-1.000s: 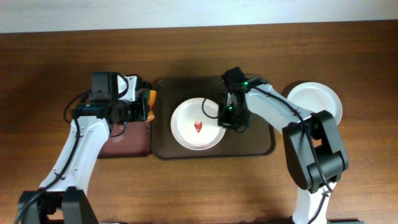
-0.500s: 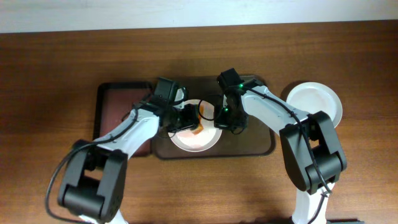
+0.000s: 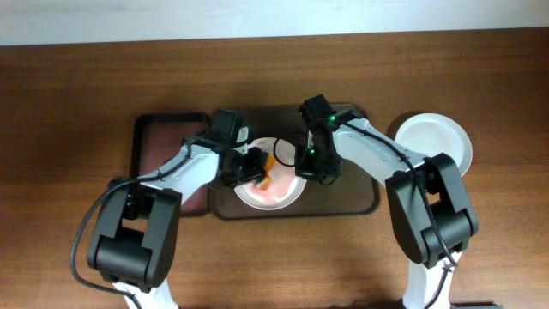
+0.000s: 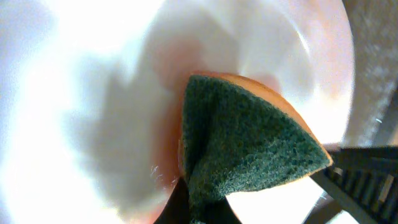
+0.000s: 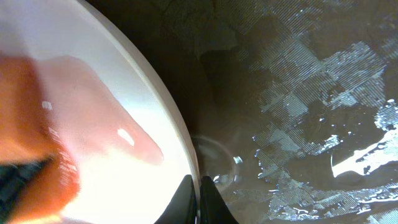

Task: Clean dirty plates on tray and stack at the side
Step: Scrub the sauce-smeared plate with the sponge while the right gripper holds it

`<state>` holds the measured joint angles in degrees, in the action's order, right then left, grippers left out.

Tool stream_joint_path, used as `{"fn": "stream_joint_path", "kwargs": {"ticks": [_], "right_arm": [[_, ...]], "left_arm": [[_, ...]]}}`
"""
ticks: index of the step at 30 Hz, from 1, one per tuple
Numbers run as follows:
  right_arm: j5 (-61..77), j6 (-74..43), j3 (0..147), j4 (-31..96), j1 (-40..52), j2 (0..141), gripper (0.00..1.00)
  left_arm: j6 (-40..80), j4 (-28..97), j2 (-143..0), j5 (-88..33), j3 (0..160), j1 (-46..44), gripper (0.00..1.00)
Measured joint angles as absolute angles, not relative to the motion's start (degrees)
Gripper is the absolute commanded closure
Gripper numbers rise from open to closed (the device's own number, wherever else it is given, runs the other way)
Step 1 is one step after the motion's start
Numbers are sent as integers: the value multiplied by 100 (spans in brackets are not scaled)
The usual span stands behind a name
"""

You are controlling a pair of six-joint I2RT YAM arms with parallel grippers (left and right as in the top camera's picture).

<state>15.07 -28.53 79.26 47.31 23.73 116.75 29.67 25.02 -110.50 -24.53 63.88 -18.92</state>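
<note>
A white plate [image 3: 279,193] with red sauce lies on the dark brown tray [image 3: 356,199]. My left gripper [image 3: 255,165] is shut on an orange sponge with a green scouring side [image 4: 249,149], pressed onto the plate [image 4: 93,93]. My right gripper [image 3: 307,165] is shut on the plate's right rim [image 5: 168,118]; the tray floor [image 5: 298,93] shows wet beside it. A clean white plate [image 3: 437,137] rests on the wood tabletop at the right. A third plate is not in view.
A smaller reddish-brown tray [image 3: 159,142] lies left of the dark tray, partly under my left arm. Bare wood-grain tabletop [image 3: 283,257] runs along the front.
My left arm swung right from the reddish tray onto the plate with the sponge and rubs it there. My right gripper stays on the plate's rim.
</note>
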Motion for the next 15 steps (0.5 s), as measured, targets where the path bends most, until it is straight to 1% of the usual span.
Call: {"fn": "stream_joint_path", "kwargs": {"ticks": [6,11,13,15], "right_arm": [[1509,-2853,7926,4731,2373,11675,96],[1505,-2853,7926,4733,2373,11675,96],[1505,-2853,7926,4733,2373,11675,96],[1505,-2856,7926,4733,2373,11675,96]], "left_arm": [[2257,2606,-10680,-1479,6364,-1802,100],[1586,3258,-9240,-799,6333,-1675,100],[1347,3651,-8945,-344,6333,-1258,100],[1245,3835,-8947,10,6326,-880,100]]}}
